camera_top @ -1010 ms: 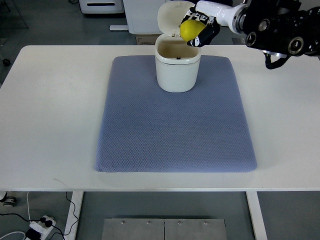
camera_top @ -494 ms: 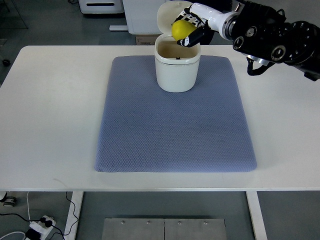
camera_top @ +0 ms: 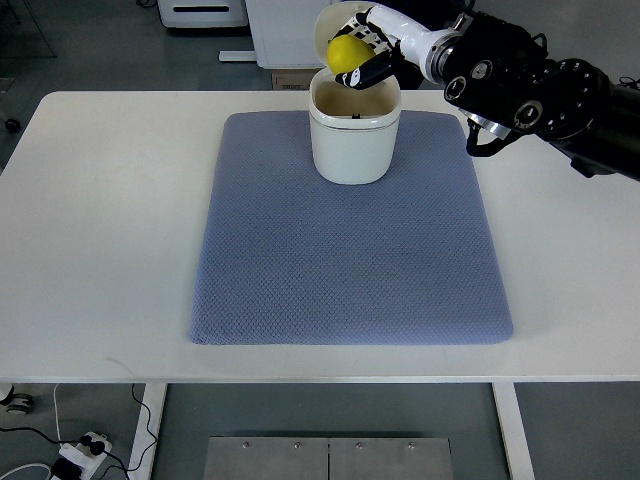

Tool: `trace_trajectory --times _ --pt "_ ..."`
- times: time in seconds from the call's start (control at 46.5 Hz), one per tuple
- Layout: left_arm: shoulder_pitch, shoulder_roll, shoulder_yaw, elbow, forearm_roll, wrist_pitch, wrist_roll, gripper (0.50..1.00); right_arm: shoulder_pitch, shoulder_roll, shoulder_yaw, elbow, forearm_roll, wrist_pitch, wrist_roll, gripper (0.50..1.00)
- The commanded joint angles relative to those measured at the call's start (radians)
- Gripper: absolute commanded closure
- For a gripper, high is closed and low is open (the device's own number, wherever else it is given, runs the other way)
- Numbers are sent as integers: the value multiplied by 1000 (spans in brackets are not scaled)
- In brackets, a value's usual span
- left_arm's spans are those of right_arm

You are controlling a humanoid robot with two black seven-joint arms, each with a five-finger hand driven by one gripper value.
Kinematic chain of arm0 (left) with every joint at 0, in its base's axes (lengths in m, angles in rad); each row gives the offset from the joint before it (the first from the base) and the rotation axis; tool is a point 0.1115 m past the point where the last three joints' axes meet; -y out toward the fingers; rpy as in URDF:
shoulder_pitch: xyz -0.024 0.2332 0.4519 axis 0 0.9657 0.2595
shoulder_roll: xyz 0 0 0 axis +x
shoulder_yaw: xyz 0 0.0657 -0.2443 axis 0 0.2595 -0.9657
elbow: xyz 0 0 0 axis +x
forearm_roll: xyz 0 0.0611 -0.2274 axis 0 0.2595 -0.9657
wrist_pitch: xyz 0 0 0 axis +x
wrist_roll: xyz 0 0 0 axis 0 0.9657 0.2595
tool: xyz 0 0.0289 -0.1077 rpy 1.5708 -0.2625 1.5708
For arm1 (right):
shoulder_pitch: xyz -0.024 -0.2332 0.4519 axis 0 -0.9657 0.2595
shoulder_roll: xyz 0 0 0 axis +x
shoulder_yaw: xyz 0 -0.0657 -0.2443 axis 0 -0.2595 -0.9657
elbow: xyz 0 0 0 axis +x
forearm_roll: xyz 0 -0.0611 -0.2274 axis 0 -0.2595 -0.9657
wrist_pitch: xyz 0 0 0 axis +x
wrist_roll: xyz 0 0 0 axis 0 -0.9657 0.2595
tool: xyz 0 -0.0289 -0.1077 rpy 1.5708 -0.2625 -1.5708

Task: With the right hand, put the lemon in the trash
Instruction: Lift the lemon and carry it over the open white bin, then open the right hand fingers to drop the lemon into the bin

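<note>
A yellow lemon (camera_top: 345, 51) is held in my right hand (camera_top: 358, 56), whose fingers are shut on it. The hand hovers just over the far rim of the white trash bin (camera_top: 353, 140), which stands at the far middle of the blue-grey mat (camera_top: 350, 260). The bin's lid (camera_top: 333, 22) is tipped open behind the lemon. My right arm (camera_top: 520, 85), black with a white wrist, comes in from the right edge. The left arm is out of view.
The mat lies on a white table (camera_top: 100, 220). Beyond the table's far edge stand white cabinets (camera_top: 205, 12) and a cardboard box (camera_top: 290, 79). Cables and a power strip (camera_top: 75, 455) lie on the floor below.
My right hand has carried the lemon leftward, from the bin's right rim to above its far opening, and the arm has reached further in.
</note>
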Motion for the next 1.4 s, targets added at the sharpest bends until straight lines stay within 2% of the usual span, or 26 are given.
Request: trace_trajectory --times 0.0,0.215,0.279,0.387,0.451,0.623,0.709,0.817,0.967,0.989,1.075,1.118,1.182,1.247,1.332,1.375 --pt "0 0 0 -1 0 0 0 500 -15 10 1 0 0 0 0 1000" --pt "0 0 0 1 0 0 0 500 -37 27 1 -15 -1 0 0 998" --pt "0 0 0 -1 0 0 0 500 -38 28 3 -18 0 -2 0 973" --pt "0 0 0 1 0 0 0 500 -40 28 3 -20 0 -2 0 911" --pt "0 0 0 -1 0 0 0 500 -44 28 3 -21 -1 -2 0 840" --pt "0 0 0 1 0 0 0 500 -44 28 3 -23 -1 -2 0 775" --pt "0 0 0 1 0 0 0 500 -44 28 3 -24 -1 -3 0 687" --pt "0 0 0 1 0 0 0 500 -49 27 3 -24 -1 -3 0 657" --pt "0 0 0 1 0 0 0 500 -49 27 3 -24 -1 -5 0 557" --pt "0 0 0 -1 0 0 0 500 -49 27 3 -24 -1 -5 0 555" --pt "0 0 0 1 0 0 0 500 -49 27 3 -24 -1 -6 3 559" --pt "0 0 0 -1 0 0 0 500 -50 27 3 -24 -1 -8 5 580" --pt "0 0 0 1 0 0 0 500 -50 24 1 -24 -1 -6 6 701" --pt "0 0 0 -1 0 0 0 500 -52 22 1 -24 -5 -5 8 787" --pt "0 0 0 -1 0 0 0 500 -52 20 0 -23 -9 -3 11 858" --pt "0 0 0 -1 0 0 0 500 -52 19 0 -23 -9 -3 11 877"
